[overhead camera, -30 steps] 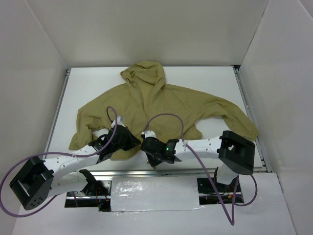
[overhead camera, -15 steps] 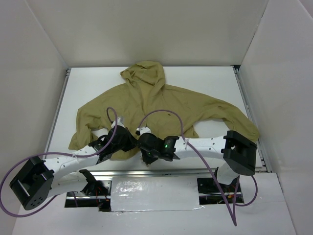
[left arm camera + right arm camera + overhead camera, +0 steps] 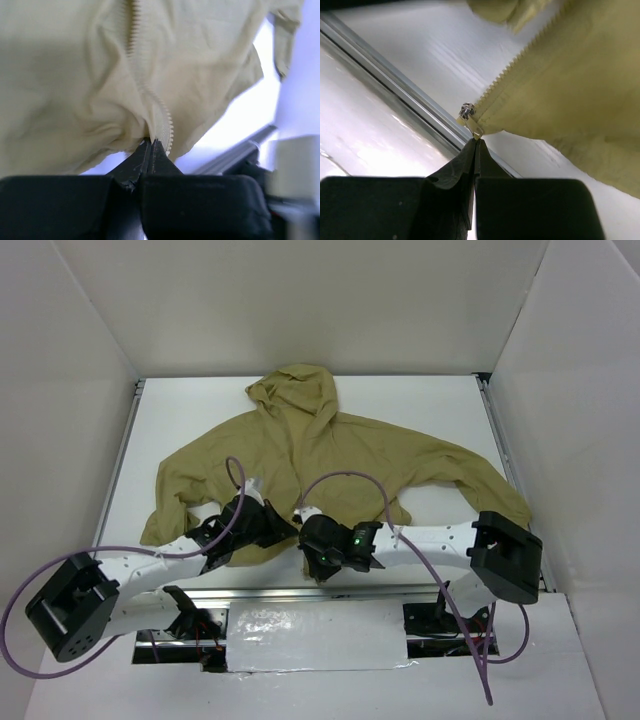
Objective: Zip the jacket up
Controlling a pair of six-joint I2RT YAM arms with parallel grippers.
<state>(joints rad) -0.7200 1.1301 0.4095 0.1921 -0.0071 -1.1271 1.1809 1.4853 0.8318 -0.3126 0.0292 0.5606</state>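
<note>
The olive-tan hooded jacket lies spread on the white table, hood at the far side, hem toward the arms. My left gripper is shut on the jacket's hem at the bottom of one zipper tape. My right gripper is shut on the zipper pull tab, with the metal slider at the bottom corner of the other front panel. The two grippers sit close together at the hem's centre. The zipper is open above them.
A metal rail runs along the table's near edge, just below the grippers. White walls enclose the table on three sides. The jacket's right sleeve reaches toward the right rail. Purple cables arch over both arms.
The right arm has swung its gripper slightly right and its elbow further right. The left gripper has shifted a little to the right. Both keep their hold at the hem.
</note>
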